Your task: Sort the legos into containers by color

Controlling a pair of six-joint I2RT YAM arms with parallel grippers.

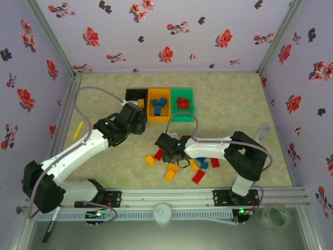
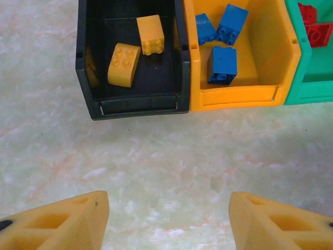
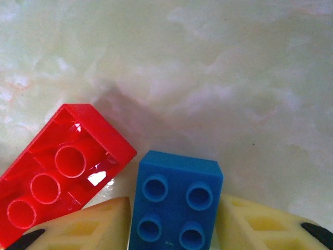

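Note:
The containers stand in a row at the back: a black bin [image 1: 136,94] [image 2: 132,107] with two yellow legos [image 2: 124,63], an orange bin [image 1: 158,116] [image 2: 234,99] with three blue legos [image 2: 222,64], and a green bin [image 1: 183,116] [image 2: 312,91] with red legos [image 2: 315,28]. My left gripper [image 1: 134,119] [image 2: 167,200] is open over bare table just in front of the black bin. My right gripper [image 1: 169,151] [image 3: 173,203] is low on the table, closing on a blue brick [image 3: 177,200], with a finger at each side. A red brick [image 3: 57,172] lies just left of it.
Loose legos lie around the right gripper: yellow [image 1: 150,160] [image 1: 171,172], red [image 1: 198,177] [image 1: 214,162], blue [image 1: 203,163]. A thin yellow stick [image 1: 78,129] lies at the left. A tape roll [image 1: 274,216] sits past the front rail. Flowered walls enclose the table.

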